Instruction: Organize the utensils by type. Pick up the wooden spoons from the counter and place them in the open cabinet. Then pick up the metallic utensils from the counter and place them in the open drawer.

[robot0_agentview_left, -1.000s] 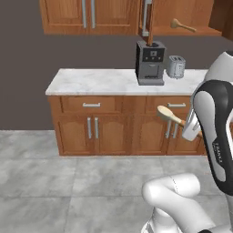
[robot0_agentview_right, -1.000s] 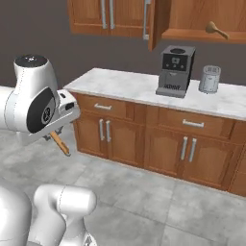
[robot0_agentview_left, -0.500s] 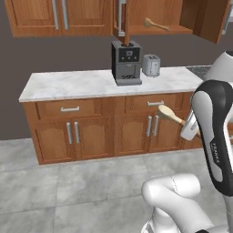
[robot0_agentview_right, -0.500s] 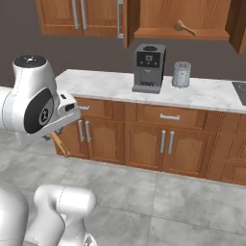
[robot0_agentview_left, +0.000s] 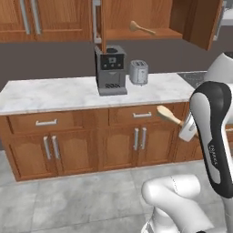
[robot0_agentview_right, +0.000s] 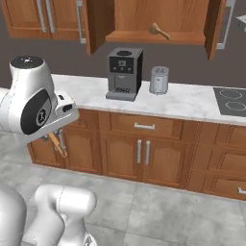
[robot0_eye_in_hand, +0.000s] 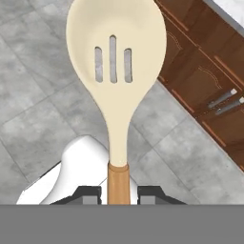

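Turning rightward while edging toward the cabinetry, the base is carrying both base cameras with it, so the whole kitchen is now sitting further left in frame than half a second ago; the arm's pose is staying the same.

Counter: white marble slab with grey veins over brown cabinets, running across the far side and bearing a dark coffee machine and, just to its right, a grey toaster.

Cabinet: reddish-brown wall unit above the counter, doors standing open; one wooden spoon is lying on its shelf.

Held wooden spoon: pale tan slotted bowl with three slits, darker brown handle.

Gripper: fingers are clamping the brown handle, holding the spoon out over the grey floor tiles, near the lower cabinet fronts.
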Controlling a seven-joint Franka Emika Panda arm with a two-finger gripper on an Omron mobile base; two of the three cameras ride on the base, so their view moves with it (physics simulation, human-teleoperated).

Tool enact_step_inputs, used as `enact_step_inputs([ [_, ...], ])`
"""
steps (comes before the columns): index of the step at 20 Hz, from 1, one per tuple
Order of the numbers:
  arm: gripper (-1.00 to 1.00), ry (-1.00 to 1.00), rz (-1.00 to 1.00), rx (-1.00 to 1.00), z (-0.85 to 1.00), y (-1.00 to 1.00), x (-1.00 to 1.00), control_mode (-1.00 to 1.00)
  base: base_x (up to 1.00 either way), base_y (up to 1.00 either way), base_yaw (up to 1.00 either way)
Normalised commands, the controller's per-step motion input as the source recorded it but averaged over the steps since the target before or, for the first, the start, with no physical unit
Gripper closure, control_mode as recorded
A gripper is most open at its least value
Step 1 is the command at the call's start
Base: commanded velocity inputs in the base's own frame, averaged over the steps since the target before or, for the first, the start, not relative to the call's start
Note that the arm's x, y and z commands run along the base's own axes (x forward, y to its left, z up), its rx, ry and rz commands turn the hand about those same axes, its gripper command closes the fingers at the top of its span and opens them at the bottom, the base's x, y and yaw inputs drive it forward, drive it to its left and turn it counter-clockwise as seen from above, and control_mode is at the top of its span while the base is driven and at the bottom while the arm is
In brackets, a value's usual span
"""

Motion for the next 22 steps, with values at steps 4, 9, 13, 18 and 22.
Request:
enact_step_inputs([
  [4,1.00,0.00,0.00,0.00,0.00,0.00,0.00,1.00,0.58,-0.85,-0.15],
  [9,1.00,0.00,0.00,0.00,0.00,0.00,0.00,1.00,0.71,-0.51,-0.13],
  [13,1.00,0.00,0.00,0.00,0.00,0.00,0.00,1.00,0.55,-0.07,-0.04],
  [18,1.00,0.00,0.00,0.00,0.00,0.00,0.00,1.00,0.32,0.00,0.00],
  [22,1.00,0.00,0.00,0.00,0.00,0.00,0.00,1.00,0.59,-0.21,0.00],
])
